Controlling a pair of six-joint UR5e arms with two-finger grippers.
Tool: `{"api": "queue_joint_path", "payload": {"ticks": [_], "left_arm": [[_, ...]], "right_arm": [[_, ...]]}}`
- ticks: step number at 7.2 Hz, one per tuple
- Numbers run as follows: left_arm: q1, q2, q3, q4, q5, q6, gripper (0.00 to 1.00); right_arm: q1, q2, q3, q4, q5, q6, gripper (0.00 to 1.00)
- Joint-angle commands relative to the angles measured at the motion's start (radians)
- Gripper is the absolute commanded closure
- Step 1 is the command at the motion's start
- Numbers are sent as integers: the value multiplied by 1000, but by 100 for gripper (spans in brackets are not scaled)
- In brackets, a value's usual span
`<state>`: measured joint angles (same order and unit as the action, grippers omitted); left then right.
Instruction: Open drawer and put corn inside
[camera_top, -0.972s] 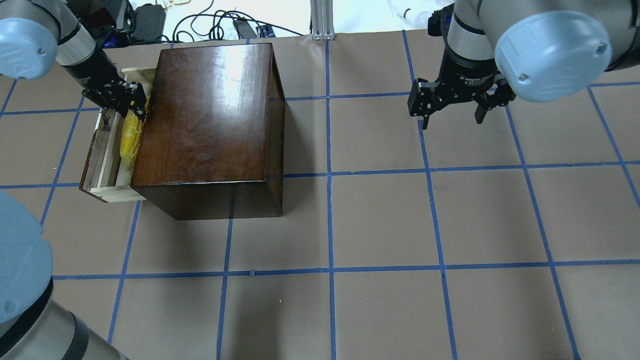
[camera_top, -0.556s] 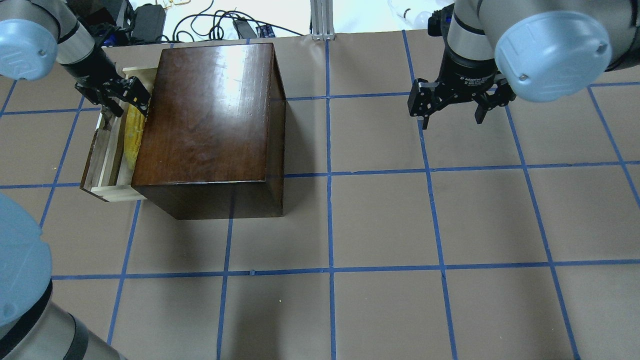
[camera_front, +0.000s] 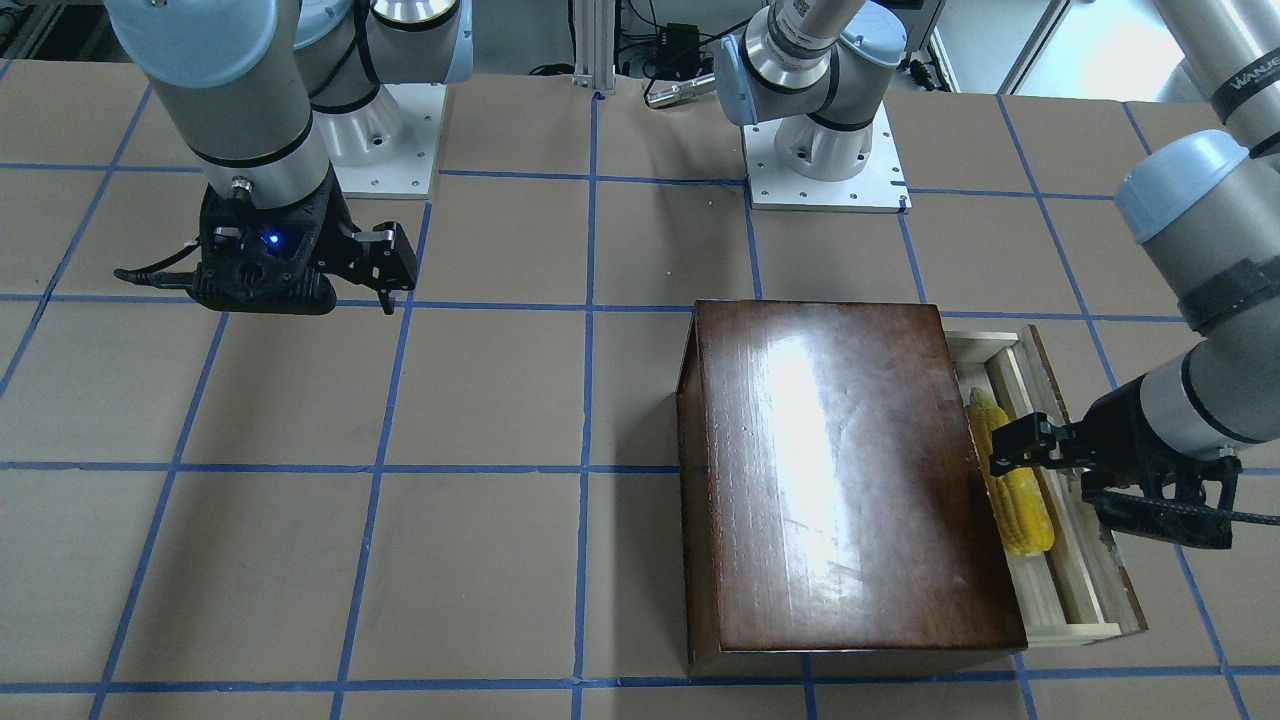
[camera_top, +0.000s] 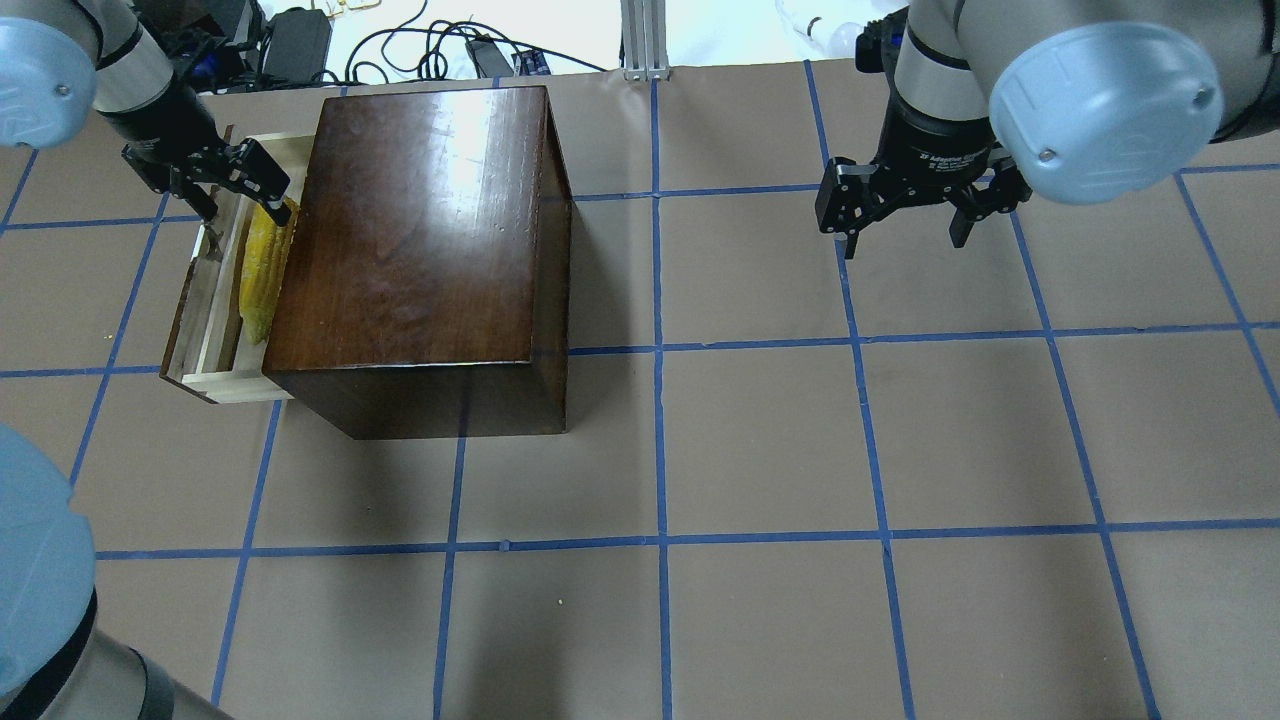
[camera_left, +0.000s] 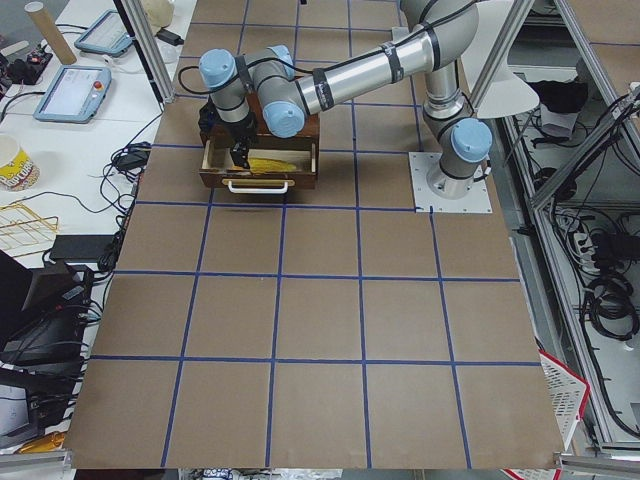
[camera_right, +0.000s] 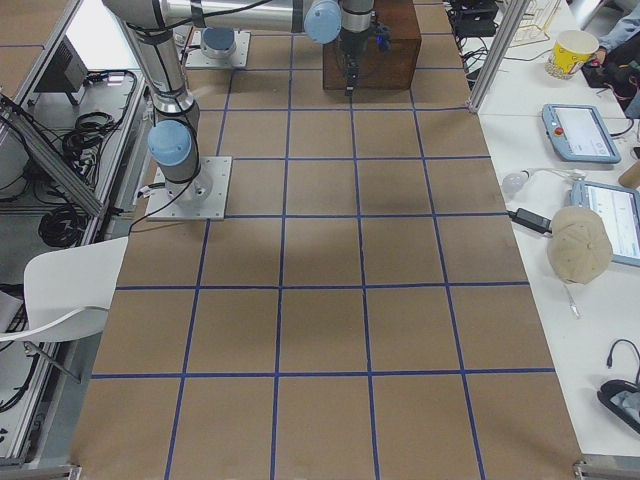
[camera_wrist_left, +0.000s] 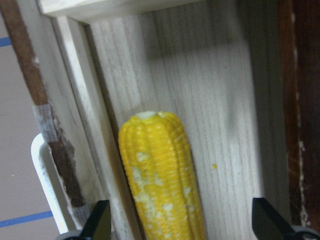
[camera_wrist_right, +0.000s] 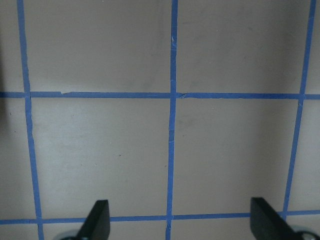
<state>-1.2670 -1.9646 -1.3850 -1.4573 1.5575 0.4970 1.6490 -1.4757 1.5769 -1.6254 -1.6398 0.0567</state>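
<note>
Drawer (camera_top: 212, 320) stands out from the box (camera_top: 420, 230) on the robot's left side. Reachable from above only; the box's top edge closes off its inner side. Corn (camera_top: 262, 275) lies lengthwise in it, close against the box. A narrow strip of bare floor and a raised slat sit between corn and front panel. White handle (camera_wrist_left: 47, 190) juts from the panel's outer face. Left hand (camera_top: 243, 205) hangs over the drawer's far end, jaws apart, one each side of the corn. Box stands tall between the two hands. Right hand (camera_top: 905, 243), jaws apart, hangs above flat bench (camera_top: 760, 440), with open bench all round.
</note>
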Motion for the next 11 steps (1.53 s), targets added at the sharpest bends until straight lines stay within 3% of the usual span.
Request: {"api": "queue_joint_path", "payload": {"ticks": [1,2,7,8,11], "left_arm": [[-44,53,71,-84,10,-2,0],[-86,62,108,-159,7,-5,0],[-291,157,95,-175,12,-311,0],[-302,176,74,-175,9,-319,0],[-302,286,-112,-106,7,-319,0]], "right_arm": [[0,0,0,1,0,0,0],[0,0,0,-1,0,0,0],[0,0,0,-1,0,0,0],[0,0,0,-1,0,0,0],[0,0,0,-1,0,0,0]]}}
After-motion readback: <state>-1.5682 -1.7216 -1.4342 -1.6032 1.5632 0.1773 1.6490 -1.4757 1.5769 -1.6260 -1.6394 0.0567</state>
